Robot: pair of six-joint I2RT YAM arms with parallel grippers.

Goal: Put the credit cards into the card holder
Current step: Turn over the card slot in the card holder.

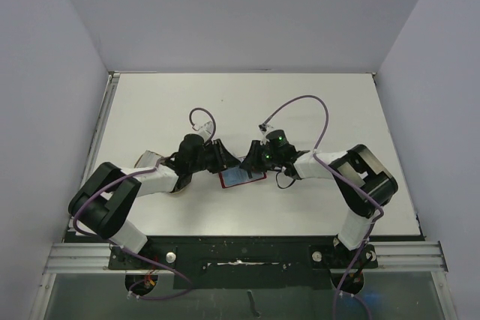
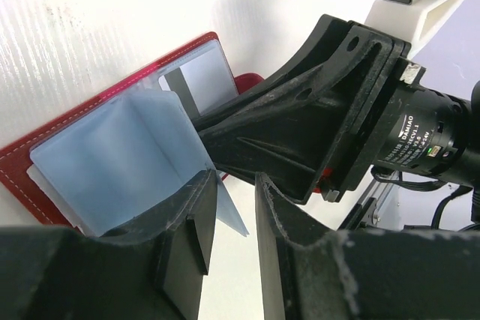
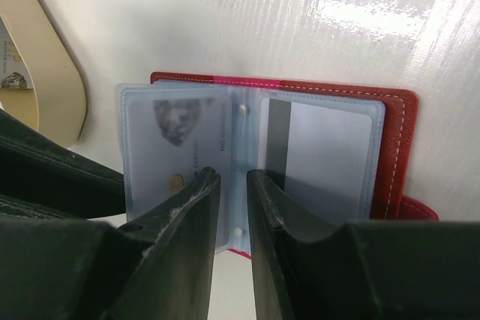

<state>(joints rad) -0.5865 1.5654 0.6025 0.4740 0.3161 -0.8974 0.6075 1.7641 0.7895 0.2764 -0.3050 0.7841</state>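
The red card holder [image 1: 244, 178] lies open on the white table between my two grippers, its clear plastic sleeves fanned out. In the right wrist view the card holder [image 3: 394, 148] shows a credit card with a printed face and chip [image 3: 176, 144] in its left sleeve. A second card with a dark stripe [image 3: 322, 159] sits in the right sleeve. My right gripper [image 3: 232, 174] hovers over the sleeves' spine, its jaws slightly apart and holding nothing. My left gripper [image 2: 235, 177] is open. A raised pale blue sleeve [image 2: 120, 162] leans on its left finger, with a corner poking into the gap.
A tan oval dish [image 3: 49, 80] sits just left of the card holder, and something pale and printed inside it is cut off by the frame edge. The right arm's black wrist [image 2: 322, 110] fills the space close in front of my left gripper. White walls surround the table.
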